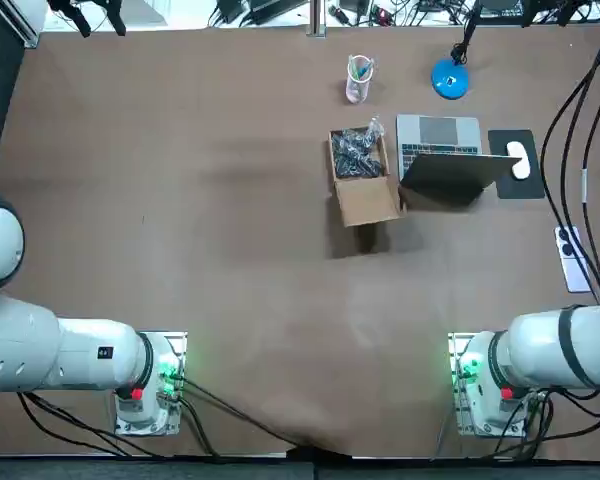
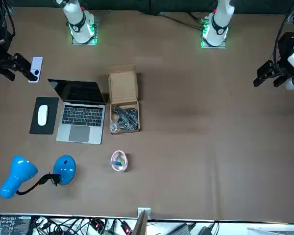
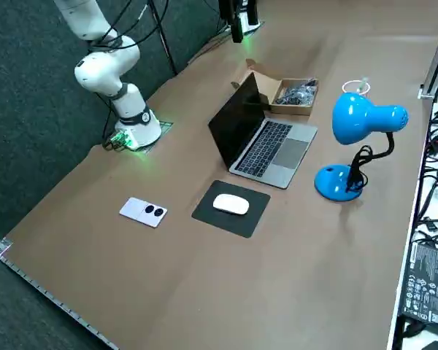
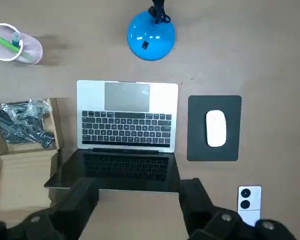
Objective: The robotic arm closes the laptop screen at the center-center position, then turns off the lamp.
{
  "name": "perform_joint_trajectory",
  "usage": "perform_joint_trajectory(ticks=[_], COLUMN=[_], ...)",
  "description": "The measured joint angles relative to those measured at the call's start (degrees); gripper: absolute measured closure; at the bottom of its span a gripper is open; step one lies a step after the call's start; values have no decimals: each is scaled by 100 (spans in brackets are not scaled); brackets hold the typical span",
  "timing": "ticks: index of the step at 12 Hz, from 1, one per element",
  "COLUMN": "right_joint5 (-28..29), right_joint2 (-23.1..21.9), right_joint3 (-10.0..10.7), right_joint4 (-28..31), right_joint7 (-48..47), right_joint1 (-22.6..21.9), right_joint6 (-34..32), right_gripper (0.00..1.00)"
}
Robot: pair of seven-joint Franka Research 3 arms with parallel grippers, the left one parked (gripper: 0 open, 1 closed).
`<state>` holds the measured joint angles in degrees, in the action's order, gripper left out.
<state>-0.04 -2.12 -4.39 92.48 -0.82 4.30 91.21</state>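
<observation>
Right gripper [image 4: 138,195] hangs high over the table, fingers spread and empty, on the robot's side of the open laptop [image 4: 127,127] between box [image 4: 20,180] and mouse pad [image 4: 197,145] — probably staged behind the raised lid to push it shut — lamp [image 4: 151,36] just beyond.

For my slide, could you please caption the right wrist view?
Open pincer poised over the open laptop, with lamp and mouse nearby.

Tbl [image 1: 180,200]: laptop [image 1: 438,140], lamp [image 1: 449,79], box [image 1: 365,200], cup [image 1: 358,80], mousepad [image 1: 530,186], phone [image 1: 570,258].
</observation>
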Motion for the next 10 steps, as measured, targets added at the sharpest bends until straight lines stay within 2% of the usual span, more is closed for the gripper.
perform_joint_trajectory(ticks=[10], right_joint5=[0], right_joint2=[0], right_joint3=[0], right_joint4=[0], right_joint7=[0], right_joint1=[0], right_joint6=[-27], right_gripper=[0])
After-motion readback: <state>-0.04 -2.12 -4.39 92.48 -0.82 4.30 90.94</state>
